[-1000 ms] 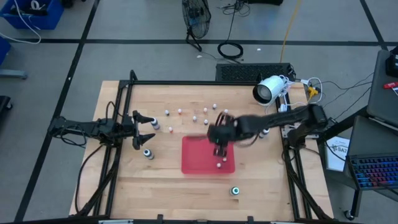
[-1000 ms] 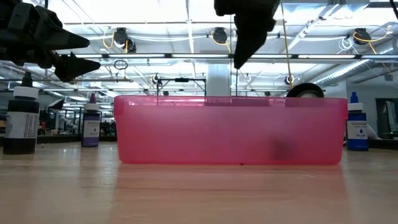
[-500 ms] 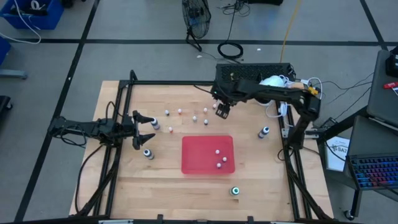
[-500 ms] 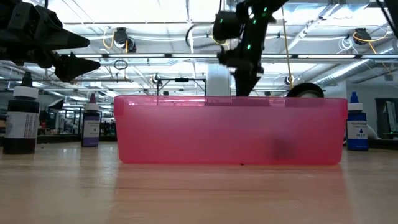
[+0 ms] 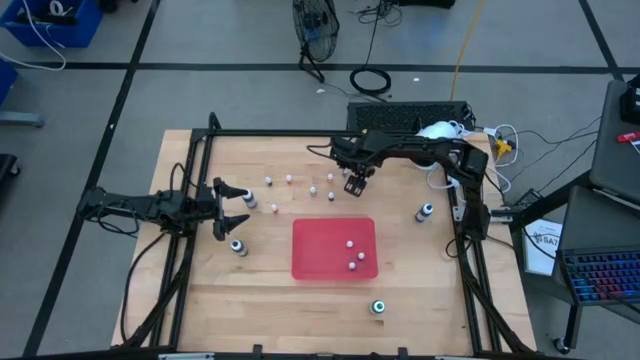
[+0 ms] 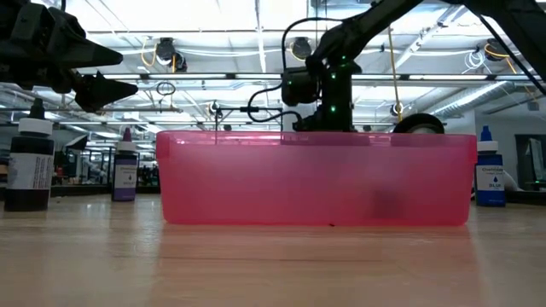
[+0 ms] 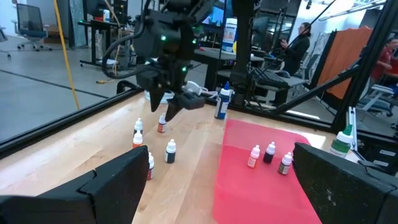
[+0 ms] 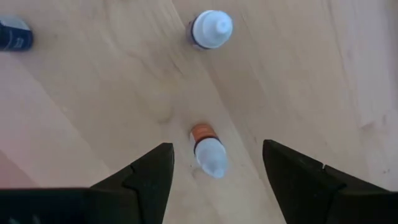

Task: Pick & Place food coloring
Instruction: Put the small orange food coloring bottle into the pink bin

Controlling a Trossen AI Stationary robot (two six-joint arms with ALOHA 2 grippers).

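Several tiny food coloring bottles (image 5: 313,189) stand loose on the wooden table's far middle, and three more (image 5: 353,256) are inside the red tray (image 5: 310,262). My right gripper (image 5: 355,181) hangs open over the loose group, pointing down. Its fingers stand on either side of an orange-labelled bottle (image 8: 208,151) without touching it. That bottle stands on its base on the wood. My left gripper (image 5: 226,209) waits open at the table's left, near a grey bottle (image 5: 238,246).
A blue bottle (image 5: 425,212) stands right of the tray and a green-capped one (image 5: 378,307) near the front edge. A second whitish bottle (image 8: 211,29) stands close beyond the right gripper. Black frame rails (image 5: 300,134) border the table. A person (image 7: 297,43) is in the room beyond.
My right gripper has left the space above the red tray, swung toward the table's far edge, and come down over the loose bottles there. Three bottles now show uncovered in the tray.
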